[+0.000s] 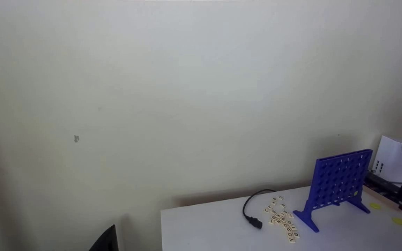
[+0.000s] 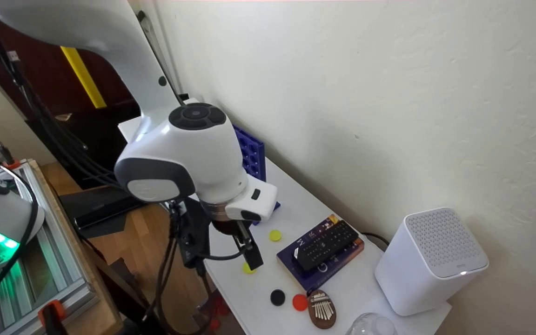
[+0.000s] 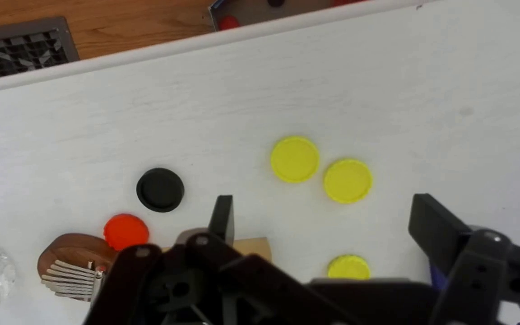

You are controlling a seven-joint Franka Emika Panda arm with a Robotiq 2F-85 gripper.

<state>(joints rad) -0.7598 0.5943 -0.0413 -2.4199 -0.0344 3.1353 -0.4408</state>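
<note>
While the black two-fingered end effector point(image 3: 323, 205) hangs above the white table point(image 3: 224, 113), its fingers stand wide apart. Just beyond the fingertips in the wrist view, a round yellow plastic disc point(image 3: 295, 159) and a second yellow disc point(image 3: 347, 180) lie flat on the surface — side by side, a narrow gap separating them. A third yellow disc point(image 3: 349, 267) is partly hidden by the end effector's body.

Nearby, a round black disc point(image 3: 160, 189) lies close to a red disc point(image 3: 126, 231), which meets the edge of a brown wooden thumb piano with metal tines point(image 3: 77, 246). In an exterior view, a black keypad remote point(image 2: 326, 245) rests on a purple book-shaped box point(image 2: 301, 274), near a white device with a perforated top point(image 2: 428, 267). Visible in both exterior views, an upright blue plastic grid board point(image 1: 342, 179) stands on the table — cream letter tiles point(image 1: 283, 219) lie scattered between it and a black cable point(image 1: 255, 222).
</note>
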